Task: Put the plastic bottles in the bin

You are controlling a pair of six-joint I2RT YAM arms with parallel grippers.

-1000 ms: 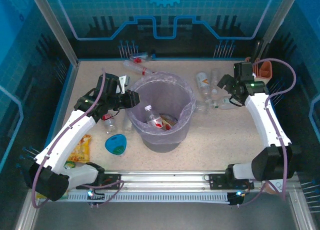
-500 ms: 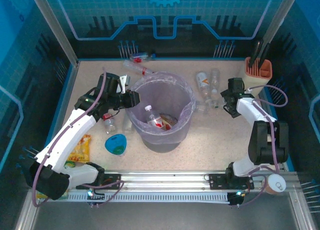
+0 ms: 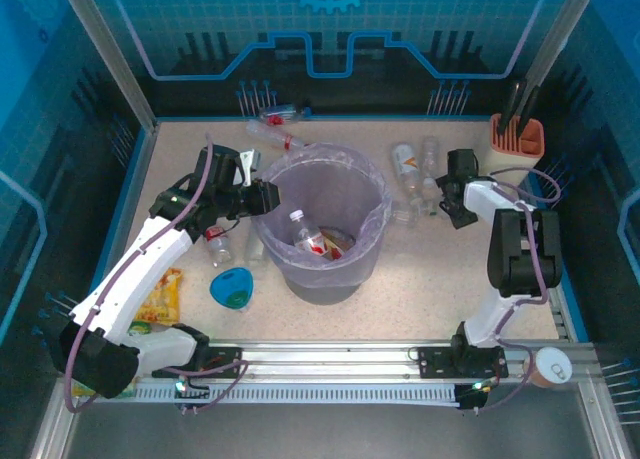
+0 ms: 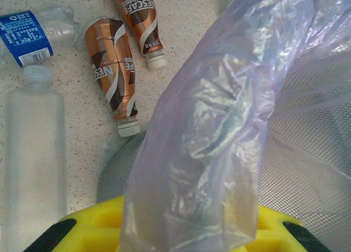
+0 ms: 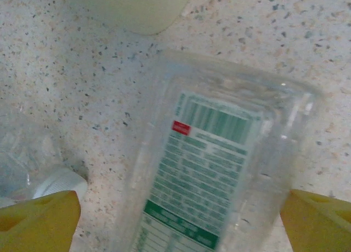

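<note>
The bin (image 3: 325,279) is a grey bucket with a lilac bag (image 4: 219,126); one bottle with a red label (image 3: 305,234) lies inside it. My left gripper (image 3: 262,194) sits at the bin's left rim, its yellow fingers (image 4: 93,224) shut on the bag. Two brown bottles (image 4: 112,76), a blue-labelled bottle (image 4: 27,32) and a clear bottle (image 4: 33,153) lie beside the bin. My right gripper (image 3: 450,197) is open and low on the table, straddling a clear bottle with green print (image 5: 203,169). More bottles (image 3: 405,164) lie next to it.
Other bottles (image 3: 275,129) lie behind the bin. A blue bowl (image 3: 232,287) and yellow snack packets (image 3: 160,299) sit front left. The orange knife block (image 3: 517,134) stands back right. A paper cup (image 3: 550,364) is at the front right corner.
The right arm has folded in, and its gripper has moved left and down to the bottles right of the bin. The left arm has stayed at the bin's rim.
</note>
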